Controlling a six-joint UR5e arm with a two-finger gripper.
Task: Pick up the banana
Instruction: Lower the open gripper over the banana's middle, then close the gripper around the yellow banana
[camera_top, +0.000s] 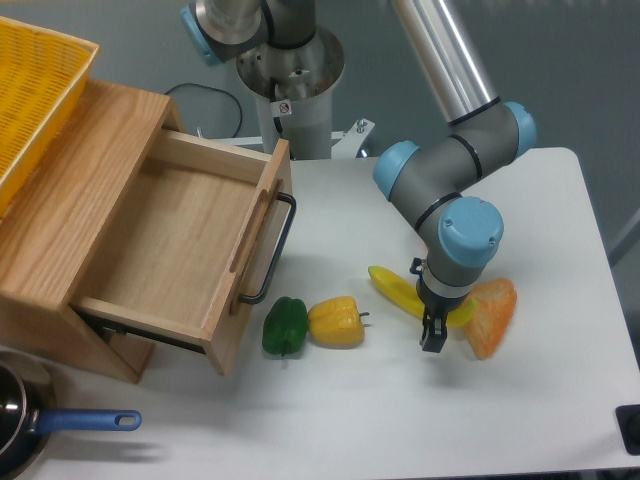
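A: Foreground, lower left: a pan (15, 425) with a blue handle, beside the wooden drawer (180, 250), which stands pulled out.

B: And the banana (395, 288)?

A: On the table (540, 400), between the yellow pepper (336, 321) and the orange wedge (492, 315), partly under the gripper (433, 337).

B: The fingers?

A: Lowered over the banana's right end; their spacing cannot be made out. A green pepper (285, 325) touches the yellow one.

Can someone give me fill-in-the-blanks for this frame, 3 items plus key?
1. The gripper hangs over the ____.
2. The wooden drawer is ____.
3. Left of the yellow pepper lies a ____ pepper.
4. The pan has a ____ handle.

Missing words: banana; open; green; blue
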